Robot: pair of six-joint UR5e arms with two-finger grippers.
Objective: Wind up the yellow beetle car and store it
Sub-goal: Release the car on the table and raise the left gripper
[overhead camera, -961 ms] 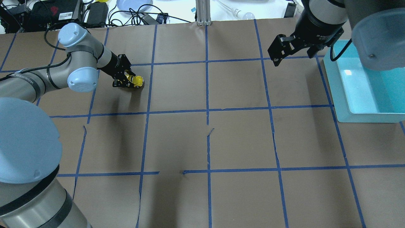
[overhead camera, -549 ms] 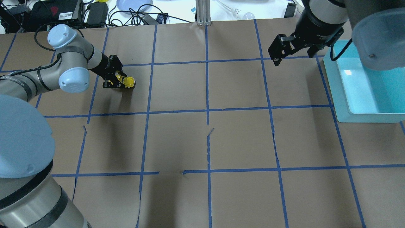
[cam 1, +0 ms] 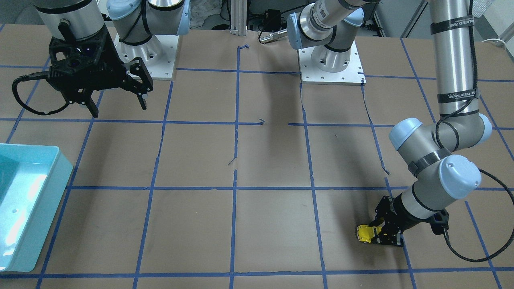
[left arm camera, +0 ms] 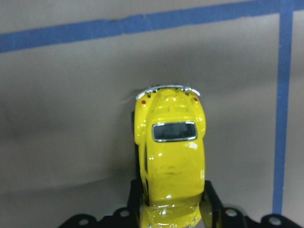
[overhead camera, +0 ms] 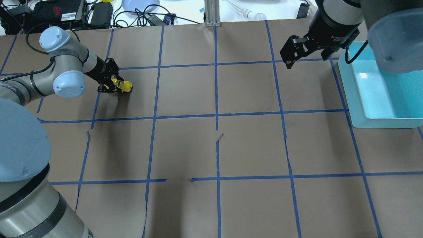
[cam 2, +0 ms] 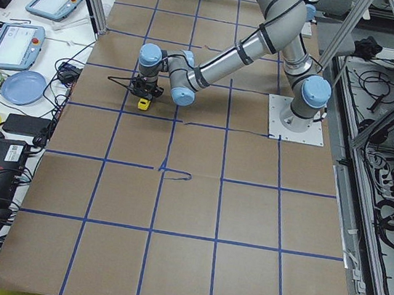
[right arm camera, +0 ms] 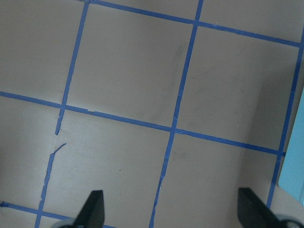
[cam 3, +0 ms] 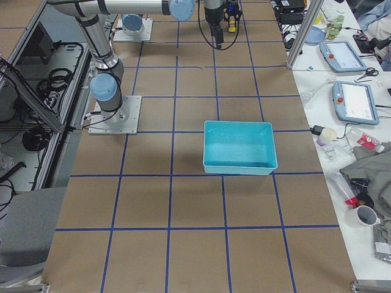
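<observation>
The yellow beetle car point(overhead camera: 125, 86) rests with its wheels on the brown paper at the far left of the table. My left gripper point(overhead camera: 114, 86) is shut on its front half, low over the paper. The car also shows in the front-facing view point(cam 1: 367, 233), in the left view point(cam 2: 143, 103) and close up in the left wrist view point(left arm camera: 171, 156), rear end pointing away. My right gripper point(overhead camera: 294, 53) hangs open and empty above the far right of the table, beside the teal bin point(overhead camera: 355, 99); its fingertips point(right arm camera: 92, 209) show in the right wrist view.
The teal bin point(cam 1: 60, 168) stands empty at the table's right end, also in the right view point(cam 3: 238, 168). Blue tape lines grid the brown paper point(overhead camera: 218, 145), which has small tears near the middle. Cables and devices lie beyond the far edge point(overhead camera: 99, 13).
My left gripper has dragged the yellow car leftward and slightly nearer across the paper, still shut on it. The right arm has not moved.
</observation>
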